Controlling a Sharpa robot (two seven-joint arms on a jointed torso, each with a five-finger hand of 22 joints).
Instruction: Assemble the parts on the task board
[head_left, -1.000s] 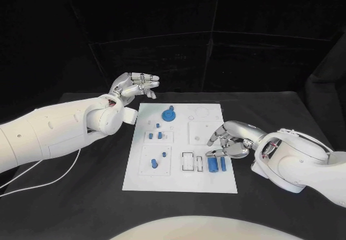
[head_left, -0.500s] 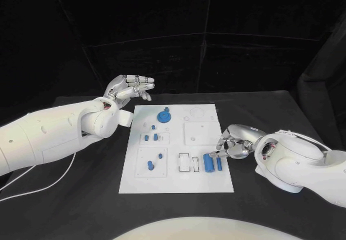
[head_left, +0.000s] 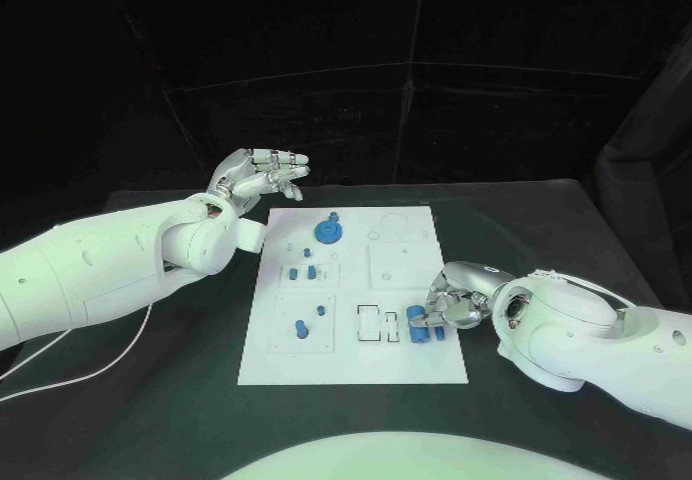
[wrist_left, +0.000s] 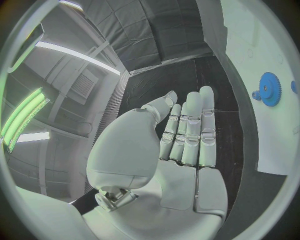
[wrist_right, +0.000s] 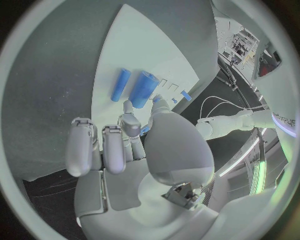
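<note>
One board (head_left: 353, 360), white, flat mid-worktop (head_left: 548, 225), long side running away from the robot. Blue parts on it, head view: one gear (head_left: 327, 233) at the far end with a small knob just beyond it; two small pegs (head_left: 302, 271) in the plate below the gear, a third on the board just behind it; two pegs (head_left: 300, 328) in the next square plate nearer the robot, one larger, one small. Near the right edge, two blue cylinders (wrist_right: 142, 89) lie side by side, one thick, one thin, seen clearly from the right wrist. Two outlined rectangular slots (head_left: 381, 325) sit just left of those cylinders, white inserts inside, no blue in them. One more square plate (head_left: 397, 266) on the right half, bare white. Right hand (head_left: 450, 302) is down at the board's right edge, fingers curled at the middle to far end of the thick cylinder; thumb and a fingertip meet there, but cannot tell whether it's actually pinched or just touched. Left hand (head_left: 261, 176) is raised off the far left corner of the board, well apart from the parts, fingers loosely bent in the head view, straight and together from its wrist, holding nothing.
</note>
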